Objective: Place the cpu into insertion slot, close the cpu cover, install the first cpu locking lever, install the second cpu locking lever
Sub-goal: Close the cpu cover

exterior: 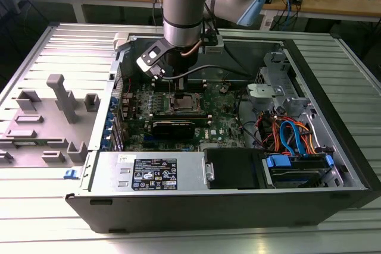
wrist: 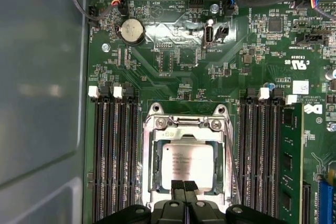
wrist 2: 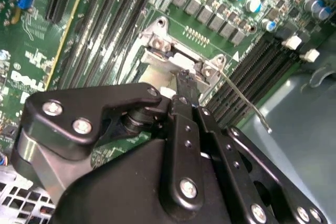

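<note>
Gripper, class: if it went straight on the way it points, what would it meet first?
Most likely the cpu, near its edge by the cpu cover; the gripper points down at it, though depth is unclear.

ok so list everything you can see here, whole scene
computer case: 1, black, open, on the slatted metal table
motherboard: 1, green, inside the case
cpu: 1, dull silver, seated in the insertion slot
cpu cover: 1, silvery, looks down around the cpu
locking lever: 1 clear, silver, angling out from the insertion slot's corner
memory slots: several, black, either side of the insertion slot
coin battery: 1, silver, on the motherboard
power supply: 1, silver, along the case's near wall
cables: several, blue and orange, exterior view's right
fixture: grey, on the table, exterior view's left
arm: 1, grey and light blue, above the insertion slot
gripper: 1, black, fingers together at the cpu's edge
</note>
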`<state>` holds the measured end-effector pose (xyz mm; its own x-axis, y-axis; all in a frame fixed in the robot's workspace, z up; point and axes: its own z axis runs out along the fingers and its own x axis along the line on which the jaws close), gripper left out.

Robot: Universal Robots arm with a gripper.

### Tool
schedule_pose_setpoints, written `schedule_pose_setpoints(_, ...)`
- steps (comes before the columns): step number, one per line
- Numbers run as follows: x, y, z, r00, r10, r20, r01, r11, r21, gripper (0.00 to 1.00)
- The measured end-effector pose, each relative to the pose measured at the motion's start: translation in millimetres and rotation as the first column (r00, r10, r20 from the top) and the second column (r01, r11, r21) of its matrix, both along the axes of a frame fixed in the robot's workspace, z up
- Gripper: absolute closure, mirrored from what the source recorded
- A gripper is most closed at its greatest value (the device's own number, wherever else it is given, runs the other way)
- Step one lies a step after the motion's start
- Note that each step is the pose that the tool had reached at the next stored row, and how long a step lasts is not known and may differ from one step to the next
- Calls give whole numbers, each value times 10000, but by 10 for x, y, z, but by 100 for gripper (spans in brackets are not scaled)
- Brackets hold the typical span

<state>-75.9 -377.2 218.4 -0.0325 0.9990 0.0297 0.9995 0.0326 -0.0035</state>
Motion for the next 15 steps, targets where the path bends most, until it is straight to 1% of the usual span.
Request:
schedule_pose_setpoints(2, -2, 0, -37, 10000, 18, 1, -18, 10000, 1, 89)
schedule_pose_setpoints(9, -6, 0, -98, 10000, 32, -4, -32, 10000, -2, 89)
schedule_pose_setpoints(13, -6, 0, -95, 10000, 35, -4, -35, 10000, 0, 89)
schedule_pose_setpoints(15, -6, 0, -62, 10000, 35, -4, -35, 10000, 1, 89)
